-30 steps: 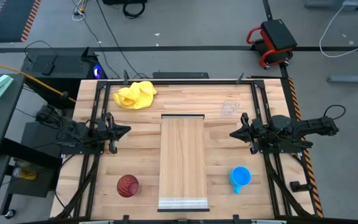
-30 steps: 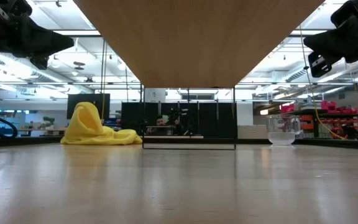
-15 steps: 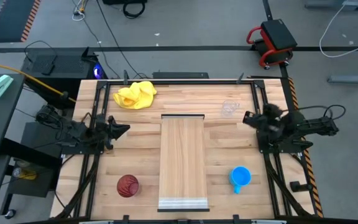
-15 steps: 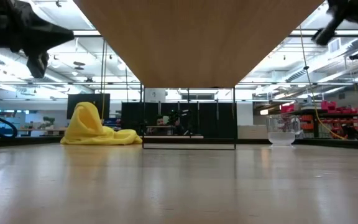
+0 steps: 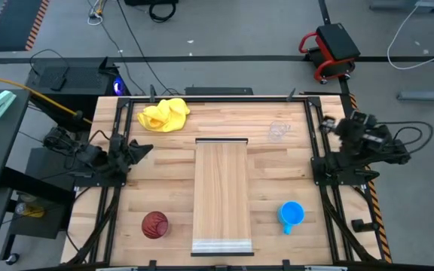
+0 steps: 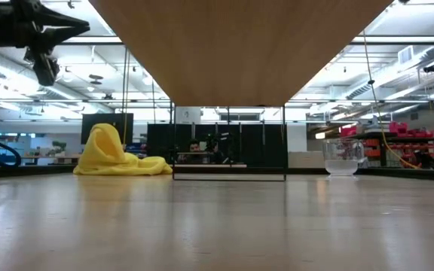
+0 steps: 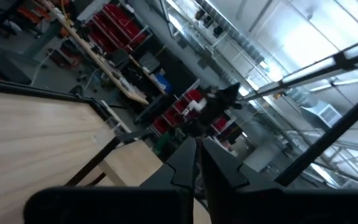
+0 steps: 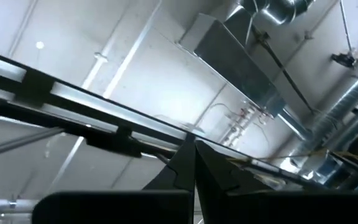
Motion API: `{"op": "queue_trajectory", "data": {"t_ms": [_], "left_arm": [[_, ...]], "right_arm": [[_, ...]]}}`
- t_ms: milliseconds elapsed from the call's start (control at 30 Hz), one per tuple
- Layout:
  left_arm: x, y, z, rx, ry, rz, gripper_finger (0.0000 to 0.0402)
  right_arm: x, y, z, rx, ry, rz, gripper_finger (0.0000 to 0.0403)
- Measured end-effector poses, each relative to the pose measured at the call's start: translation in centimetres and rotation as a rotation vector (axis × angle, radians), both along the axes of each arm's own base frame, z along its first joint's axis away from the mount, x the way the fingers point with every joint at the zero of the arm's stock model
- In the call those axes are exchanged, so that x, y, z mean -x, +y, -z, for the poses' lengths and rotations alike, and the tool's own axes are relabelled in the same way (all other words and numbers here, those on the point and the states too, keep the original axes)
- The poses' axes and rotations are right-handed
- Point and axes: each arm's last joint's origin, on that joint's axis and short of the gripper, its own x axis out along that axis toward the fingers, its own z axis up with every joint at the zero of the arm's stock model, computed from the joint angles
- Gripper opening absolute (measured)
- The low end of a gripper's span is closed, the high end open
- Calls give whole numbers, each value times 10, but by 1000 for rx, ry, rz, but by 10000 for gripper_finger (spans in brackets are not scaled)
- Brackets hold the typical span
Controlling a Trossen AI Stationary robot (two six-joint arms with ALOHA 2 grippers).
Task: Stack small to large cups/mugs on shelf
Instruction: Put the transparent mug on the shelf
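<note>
On the wide wooden bench (image 5: 164,162) I see the long light-wood plank shelf (image 5: 221,196) lying bare down the middle, nothing stacked yet. The dark red ribbed cup (image 5: 155,224) sits near its left side, the bright blue handled mug (image 5: 291,214) right, the small clear glass mug (image 5: 279,130) farther back. A crumpled yellow cloth (image 5: 164,115) lies apart. Left gripper (image 5: 143,149) waits at one edge and right gripper (image 5: 326,125) is rising at the other, fingers pressed together, empty, I'd judge still before reaching.

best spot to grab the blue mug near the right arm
Judging from above, the bright blue handled mug stands upright, mouth open, its handle pointing to the table's near edge. Come straight down and pinch the rim wall on a side away from the handle, probably with the right gripper.
</note>
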Motion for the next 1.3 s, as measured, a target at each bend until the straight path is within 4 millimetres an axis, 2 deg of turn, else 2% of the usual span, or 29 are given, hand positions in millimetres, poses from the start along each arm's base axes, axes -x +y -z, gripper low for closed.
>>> {"op": "queue_trajectory", "data": {"t_ms": [67, 167, 333, 467, 567, 733, 867, 1000, 1167, 1300], "left_arm": [[0, 1, 0, 4, 5, -25, 34], [0, 1, 0, -17, 17, -45, 33], [0, 1, 0, -34, 26, -53, 25], [0, 1, 0, -33, 25, -54, 24], [0, 1, 0, -33, 26, -54, 28], [1, 1, 0, -32, 26, -60, 27], [1, 2, 1, -29, 30, -72, 21], [1, 2, 1, -30, 32, -75, 19], [1, 2, 1, -46, 40, -79, 24], [0, 2, 1, -47, 41, -79, 22]], "right_arm": [[7, 0, -18, 47, 39, 30, 12], [13, -2, -41, 103, 247, 99, 12], [16, -9, -66, 104, 857, 321, 19], [19, -17, -86, -14, 1268, 569, 28], [11, -19, -104, -22, 1465, 702, 32], [-18, -17, -125, 0, 1698, 798, 32], [-43, -17, -125, -18, 1869, 812, 32], [-61, -26, -112, -94, 2024, 689, 32], [-75, -51, -87, -250, 2194, 546, 32], [-94, -79, -56, -328, 2252, 357, 32]]}}
